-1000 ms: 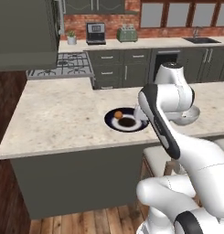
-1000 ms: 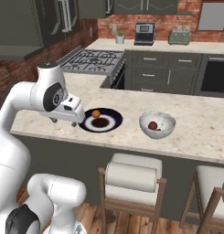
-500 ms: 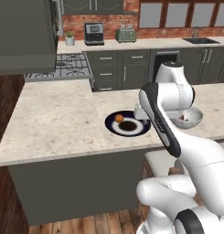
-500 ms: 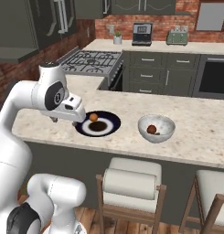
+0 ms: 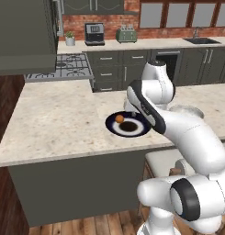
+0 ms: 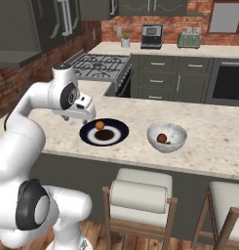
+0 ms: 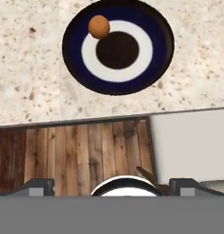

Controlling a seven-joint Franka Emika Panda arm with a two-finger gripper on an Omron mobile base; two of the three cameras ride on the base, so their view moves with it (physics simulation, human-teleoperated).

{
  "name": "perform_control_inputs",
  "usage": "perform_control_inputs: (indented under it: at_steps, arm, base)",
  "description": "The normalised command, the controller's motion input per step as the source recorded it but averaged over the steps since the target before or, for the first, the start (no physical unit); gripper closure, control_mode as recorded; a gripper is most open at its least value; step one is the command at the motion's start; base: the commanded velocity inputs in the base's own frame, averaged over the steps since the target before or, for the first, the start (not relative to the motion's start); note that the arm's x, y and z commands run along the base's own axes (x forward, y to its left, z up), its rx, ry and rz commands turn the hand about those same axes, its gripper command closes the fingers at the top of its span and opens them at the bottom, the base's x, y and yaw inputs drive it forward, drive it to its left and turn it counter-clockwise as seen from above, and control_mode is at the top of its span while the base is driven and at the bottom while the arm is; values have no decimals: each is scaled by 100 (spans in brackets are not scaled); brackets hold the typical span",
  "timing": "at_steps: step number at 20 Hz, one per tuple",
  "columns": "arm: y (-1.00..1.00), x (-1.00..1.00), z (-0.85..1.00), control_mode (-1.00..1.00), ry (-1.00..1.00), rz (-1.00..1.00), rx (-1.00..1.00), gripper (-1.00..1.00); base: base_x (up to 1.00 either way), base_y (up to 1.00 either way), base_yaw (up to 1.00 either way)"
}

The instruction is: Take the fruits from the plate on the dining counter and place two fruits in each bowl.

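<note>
The dark navy plate lies near the front edge of the beige dining counter. One orange fruit sits on its back-left part. To the plate's right stands a mottled grey-white bowl holding a dark red-brown fruit. In the left base view my arm hides most of this bowl. My gripper hovers above the counter's front edge, just left of the plate. It looks down on the plate, open, with nothing between its fingers.
Two stools stand below the counter's front edge. A stove and a back counter with a coffee machine and toaster lie behind. Bare counter stretches left of the plate.
My hand has risen a little and edged right toward the plate. Both base views have shifted slightly. The fruits stay put.
</note>
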Motion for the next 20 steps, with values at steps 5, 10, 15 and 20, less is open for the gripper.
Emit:
perform_control_inputs:
  at_steps: [5, 10, 15, 20]
  arm:
    - [8, 99, -26, -100, 1, 0, 0, -100]
    - [1, 88, -34, -100, 2, 0, 0, -100]
    - [0, 92, -37, -100, 0, 0, 0, -100]
    - [0, 91, -40, -100, 0, 0, 0, -100]
  base:
    - [0, 0, 0]
    - [0, 0, 0]
    - [0, 0, 0]
    - [0, 0, 0]
